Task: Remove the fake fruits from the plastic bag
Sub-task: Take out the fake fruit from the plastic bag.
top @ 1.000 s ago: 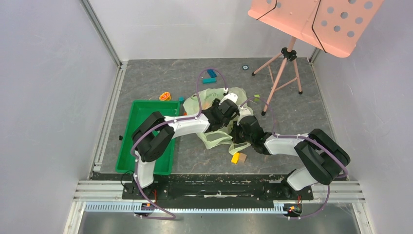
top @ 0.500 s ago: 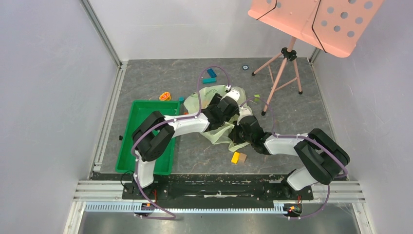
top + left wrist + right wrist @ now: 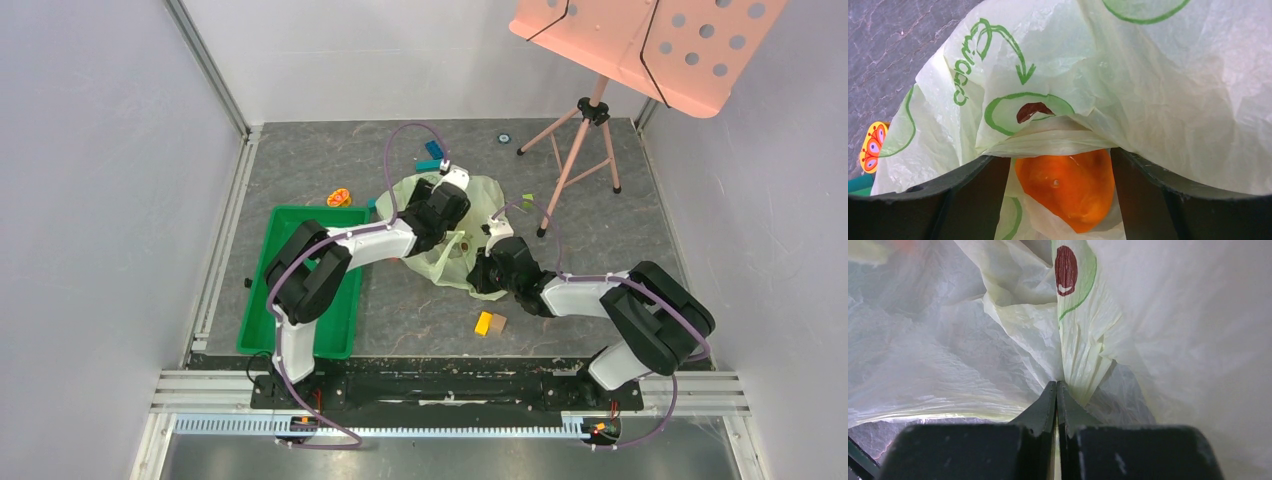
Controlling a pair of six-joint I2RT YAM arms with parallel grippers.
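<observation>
1. A thin, crinkly, pale green translucent plastic bag (image 3: 480,195) printed with halved avocados lies crumpled in the middle of the grey stone-patterned counter (image 3: 330,160), to the right of a rigid green tray (image 3: 262,300).
2. The left gripper (image 3: 1060,161) is pushed in against the bag with its jaws spread wide. A round orange toy fruit (image 3: 1065,192) fills the gap between them, its top tucked under a fold of plastic. No grip on it can be made out.
3. The right gripper (image 3: 1056,386) is closed tight, pinching a pleated fold of the bag.
4. A small yellow block (image 3: 483,323) sits on the counter near the right arm.
</observation>
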